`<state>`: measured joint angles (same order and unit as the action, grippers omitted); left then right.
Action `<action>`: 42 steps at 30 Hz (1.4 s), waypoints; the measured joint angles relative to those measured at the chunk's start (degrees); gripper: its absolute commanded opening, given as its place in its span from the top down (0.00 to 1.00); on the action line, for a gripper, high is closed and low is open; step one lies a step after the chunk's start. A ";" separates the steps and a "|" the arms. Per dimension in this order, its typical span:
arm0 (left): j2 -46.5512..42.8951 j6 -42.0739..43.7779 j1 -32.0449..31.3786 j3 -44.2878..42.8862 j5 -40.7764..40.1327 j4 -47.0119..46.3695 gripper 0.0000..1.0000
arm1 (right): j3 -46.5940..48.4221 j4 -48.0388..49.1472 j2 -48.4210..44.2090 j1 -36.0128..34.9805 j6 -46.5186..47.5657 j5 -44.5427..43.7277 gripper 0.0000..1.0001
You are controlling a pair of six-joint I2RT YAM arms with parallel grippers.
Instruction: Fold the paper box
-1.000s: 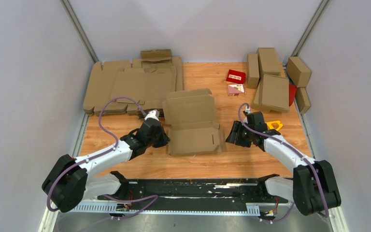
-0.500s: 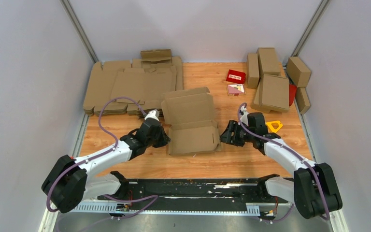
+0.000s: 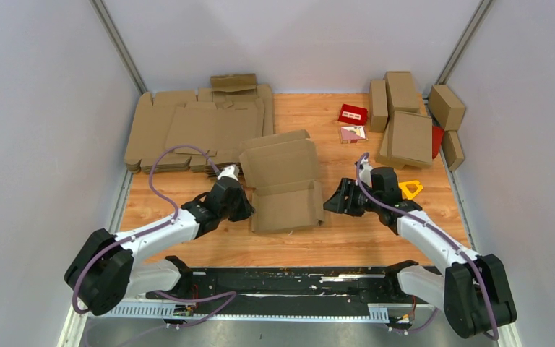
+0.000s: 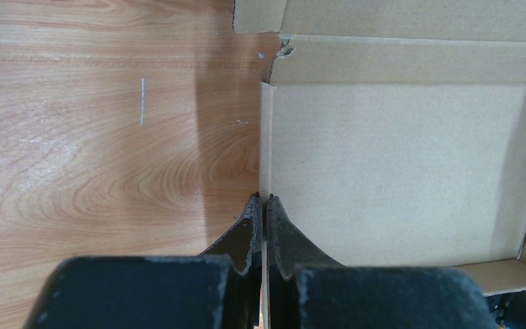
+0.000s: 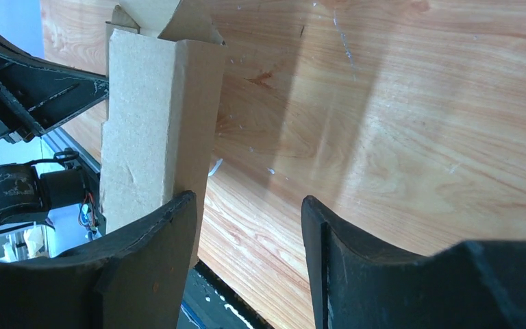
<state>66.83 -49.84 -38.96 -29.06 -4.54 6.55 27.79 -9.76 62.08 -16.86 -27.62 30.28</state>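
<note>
Grey walls [image 3: 43, 108] enclose our wooden table [image 3: 376, 242]. Far left lies a pile of blanks [image 3: 188, 130]. The box [image 3: 285, 189] sits mid-table, lid open, and folded boxes [image 3: 410, 137] crowd the far right. Our left gripper [image 4: 263, 202] pinches the box's left wall. Our right gripper [image 5: 250, 202] gapes empty beside its right wall. A red carton [image 3: 353, 113] lies beyond.

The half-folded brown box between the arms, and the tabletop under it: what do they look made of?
The plain brown half-folded box: cardboard, likely corrugated, matte and unprinted, with a fibrous speckled face and thin raw cut edges. The orange-brown tabletop: wood or wood-look laminate, I cannot tell which; grain rings show, with a slight sheen and light scratches.
</note>
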 measured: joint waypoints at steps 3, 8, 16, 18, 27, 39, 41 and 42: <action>0.26 0.04 0.00 0.00 0.07 0.00 1.00 | 0.00 0.66 0.85 0.00 -0.17 0.94 0.43; 0.66 0.04 0.00 0.00 0.22 -0.02 1.00 | -0.02 3.19 2.99 0.00 -1.73 3.26 0.46; 0.70 0.09 0.00 0.00 0.20 -0.02 1.00 | -0.72 9.22 4.24 0.00 -5.01 6.82 0.48; 0.79 0.13 0.00 0.00 0.20 -0.02 1.00 | -0.98 10.38 4.28 0.00 -5.75 7.48 0.50; 1.05 0.22 0.00 -0.02 0.26 -0.09 1.00 | -1.97 15.61 4.92 0.00 -10.14 10.05 0.58; 2.43 0.22 0.00 -0.02 1.07 -1.38 1.00 | -3.52 22.23 5.25 0.00 -14.32 12.37 0.65; 2.67 0.22 0.00 -0.02 1.09 -1.60 1.00 | -3.91 23.43 5.53 0.00 -14.64 12.72 0.64; 2.71 0.22 0.00 0.00 1.07 -1.66 1.00 | -4.11 23.85 5.55 0.00 -14.78 12.79 0.63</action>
<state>69.54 -49.63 -38.96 -29.06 -3.46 4.89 23.68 14.09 67.64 -16.86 -42.39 43.07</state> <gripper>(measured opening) 0.009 0.350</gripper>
